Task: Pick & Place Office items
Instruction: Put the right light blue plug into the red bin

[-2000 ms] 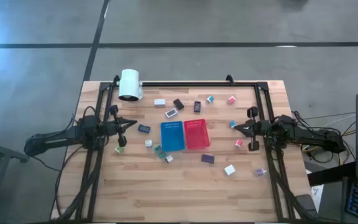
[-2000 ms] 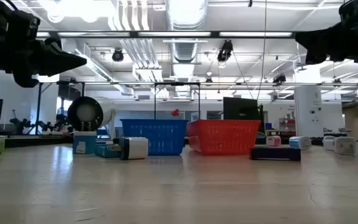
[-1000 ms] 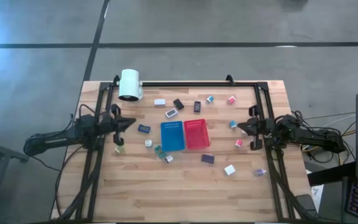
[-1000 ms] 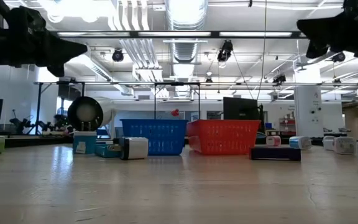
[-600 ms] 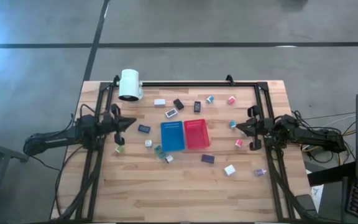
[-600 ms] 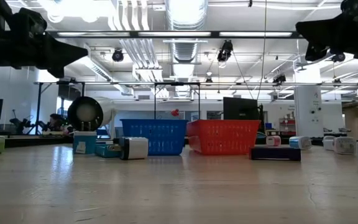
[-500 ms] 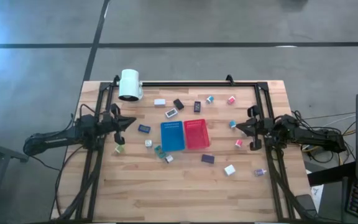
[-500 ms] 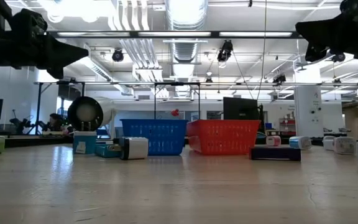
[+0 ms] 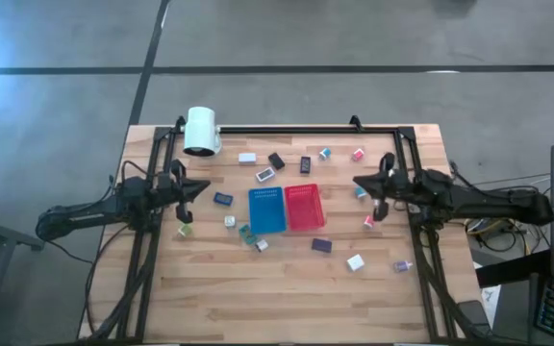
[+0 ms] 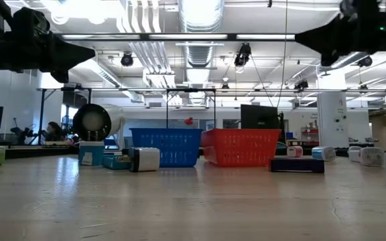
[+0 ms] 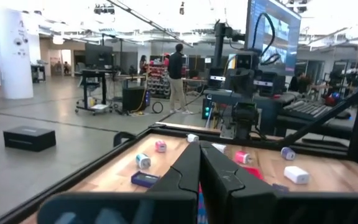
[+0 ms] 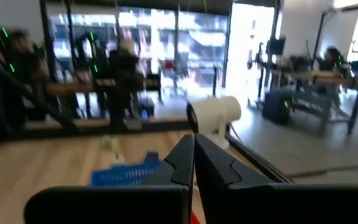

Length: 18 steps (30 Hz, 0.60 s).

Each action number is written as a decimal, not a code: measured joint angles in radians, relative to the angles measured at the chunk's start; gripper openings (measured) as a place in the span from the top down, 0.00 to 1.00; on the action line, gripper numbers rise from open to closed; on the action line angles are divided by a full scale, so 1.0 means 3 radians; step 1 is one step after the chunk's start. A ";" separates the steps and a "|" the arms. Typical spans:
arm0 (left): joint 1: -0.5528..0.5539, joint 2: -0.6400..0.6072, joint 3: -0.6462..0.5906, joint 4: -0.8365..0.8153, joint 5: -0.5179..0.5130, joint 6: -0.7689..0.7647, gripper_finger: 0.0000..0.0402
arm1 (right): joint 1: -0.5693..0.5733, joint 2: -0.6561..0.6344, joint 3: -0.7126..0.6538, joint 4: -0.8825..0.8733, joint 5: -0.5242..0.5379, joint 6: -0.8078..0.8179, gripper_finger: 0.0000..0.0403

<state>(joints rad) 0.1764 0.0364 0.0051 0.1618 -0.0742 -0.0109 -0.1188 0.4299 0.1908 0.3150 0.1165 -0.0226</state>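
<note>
The office items are small blocks and clips scattered over the wooden table around a blue tray [image 9: 266,210] and a red tray [image 9: 304,207]. Among them are a white block [image 9: 247,158], a dark blue one [image 9: 222,199], a pink one [image 9: 368,222] and a teal one [image 9: 361,192]. My left gripper [image 9: 205,186] hovers shut above the table's left side, pointing level toward the trays. My right gripper [image 9: 356,181] hovers shut above the right side, just over the teal item, and points level toward the trays. Neither holds anything.
A big white lamp head [image 9: 201,131] stands at the far left corner. A black frame [image 9: 296,129] runs along the far edge and down both sides. A green item [image 9: 186,231] lies near the left arm. The near part of the table [image 9: 287,308] is bare wood.
My right gripper has moved out from the table's right edge toward the trays and risen a little, staying shut. My left gripper has turned and risen a little. No item has moved.
</note>
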 joint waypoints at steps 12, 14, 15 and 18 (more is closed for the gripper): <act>0.0000 0.0000 0.0000 -0.0002 0.0068 -0.0009 0.98 | 0.0050 0.1104 0.0627 -0.0218 -0.0058 -0.0090 0.98; -0.0001 0.0000 0.0000 -0.0002 0.0014 -0.0004 0.98 | 0.0080 0.1200 0.0669 -0.0209 -0.0064 -0.0120 0.98; 0.0000 0.0000 0.0000 -0.0003 -0.0016 -0.0004 0.98 | 0.0092 0.1240 0.0687 -0.0170 -0.0065 -0.0137 0.98; 0.0000 0.0000 0.0000 -0.0007 -0.0059 -0.0007 0.98 | 0.0099 0.1314 0.0723 -0.0145 -0.0066 -0.0201 0.98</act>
<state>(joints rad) 0.1764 0.0364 0.0051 0.1596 -0.0920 -0.0129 -0.0891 0.8241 0.4076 0.2714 0.0967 -0.0829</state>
